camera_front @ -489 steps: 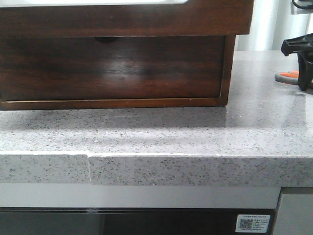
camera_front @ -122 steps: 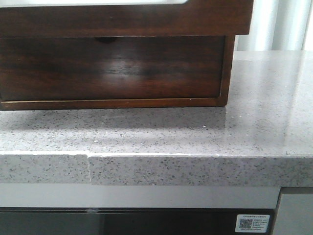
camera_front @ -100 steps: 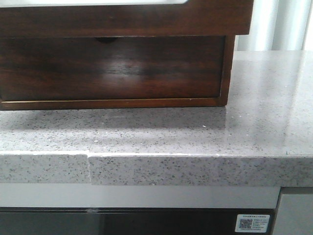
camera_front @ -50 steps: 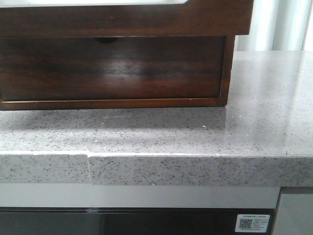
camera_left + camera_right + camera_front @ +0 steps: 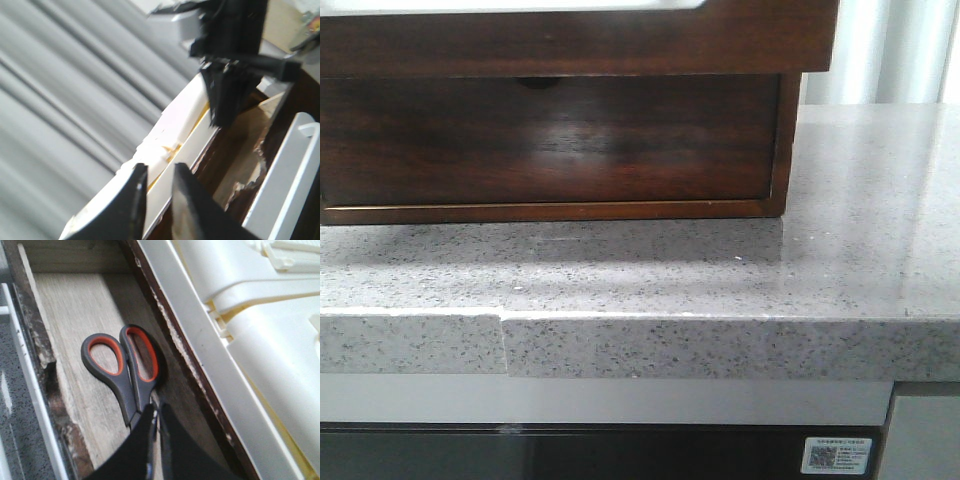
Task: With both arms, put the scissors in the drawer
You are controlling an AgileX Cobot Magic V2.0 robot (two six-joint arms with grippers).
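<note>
Front view: drawer (image 5: pixel 550 140) front only; no arms, no scissors visible.
Right wrist view: right gripper (image 5: pixel 156 435) clamped on scissors (image 5: pixel 125 370) blades, handles over pale wooden floor (image 5: pixel 75 340).
Left wrist view: left gripper (image 5: pixel 156 200) fingers narrowly parted, empty.

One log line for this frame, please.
right gripper: shut on scissors | scissors: in drawer, handles showing | left gripper: open, empty | front view: no arms visible

Surface (image 5: pixel 860 250) was grey speckled stone, glossy, with a seam in its front edge. Pale pleated curtain (image 5: pixel 910 50) hung behind. QR-code sticker (image 5: pixel 835 455) sat on the dark panel below.
</note>
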